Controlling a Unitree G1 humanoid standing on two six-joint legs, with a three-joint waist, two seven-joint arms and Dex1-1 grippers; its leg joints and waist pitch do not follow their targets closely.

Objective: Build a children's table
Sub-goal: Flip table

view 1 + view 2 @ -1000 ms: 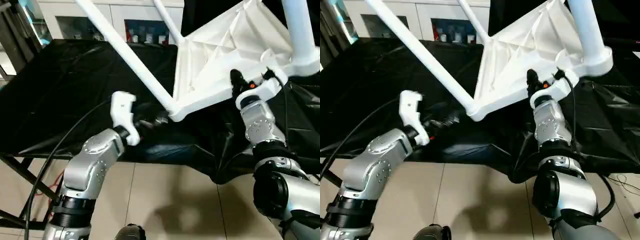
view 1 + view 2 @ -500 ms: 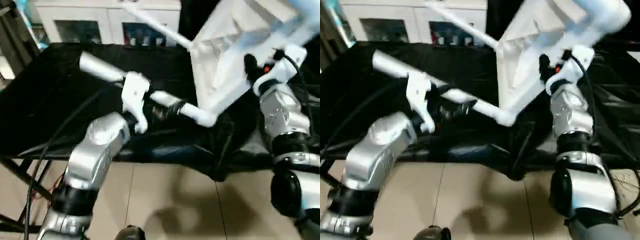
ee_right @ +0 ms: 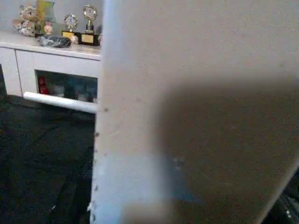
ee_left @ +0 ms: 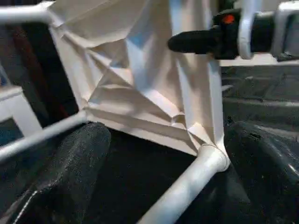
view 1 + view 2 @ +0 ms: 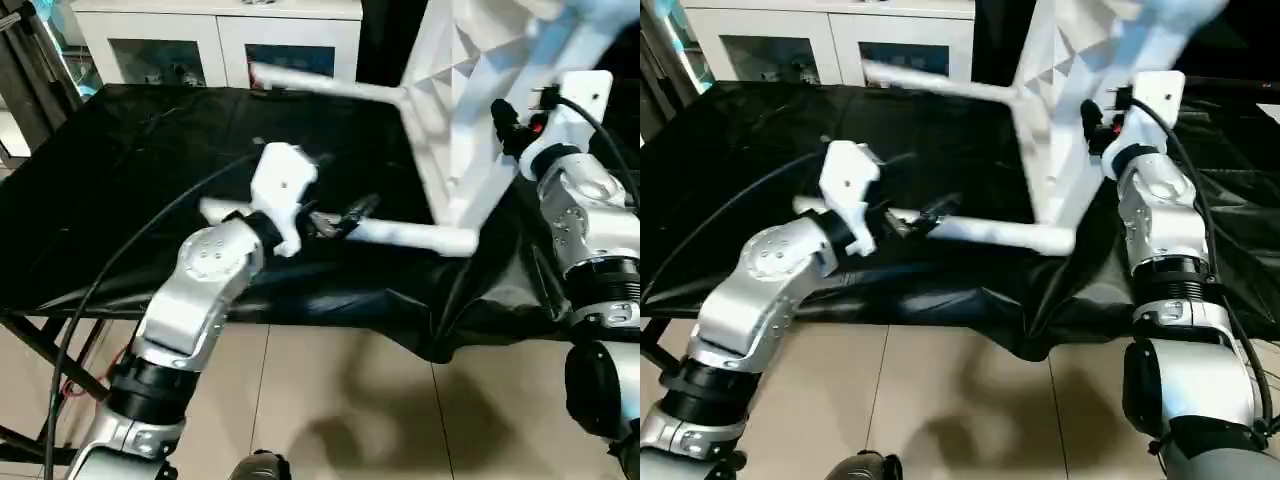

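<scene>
Gripping tabletop (image 5: 450, 110) edge, right hand (image 5: 510, 125)

Background clutter around black-draped desk (image 5: 120, 200).
White cabinet (image 5: 210, 40) with glass doors behind the desk; trophies (image 3: 79, 28) and a stuffed toy (image 3: 28, 25) on the cabinet top; beige tiled floor (image 5: 330, 400) in front of the desk.

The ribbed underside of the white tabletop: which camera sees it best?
The left wrist view: the ribbed underside sits close and central, ribs plain, between that gripper's open fingers. Both eye views catch the tabletop steeply tilted. The right wrist view gives a flat white surface.
</scene>
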